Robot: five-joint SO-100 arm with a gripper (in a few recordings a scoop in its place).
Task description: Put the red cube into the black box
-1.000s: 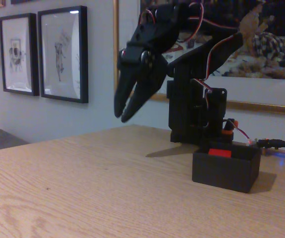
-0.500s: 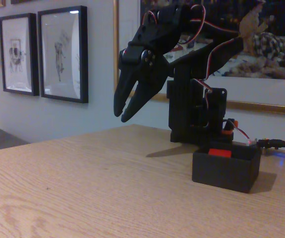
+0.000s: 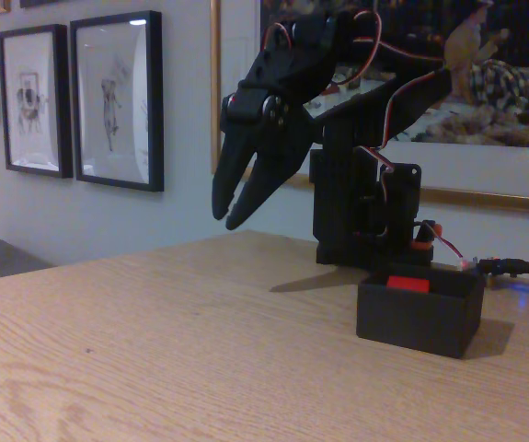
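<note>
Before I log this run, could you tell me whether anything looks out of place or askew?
Nothing stands out: the red cube sits inside the black box, which stands square on the table, and the gripper hangs empty above.

Home room, framed pictures (image 3: 78,99), wooden table (image 3: 154,341)

No readable text anywhere here. The framed prints (image 3: 117,97) at upper left of the fixed view carry small drawings only, the big gold-framed painting (image 3: 485,83) at upper right has no legible lettering, and there are no labels or numbers.
</note>
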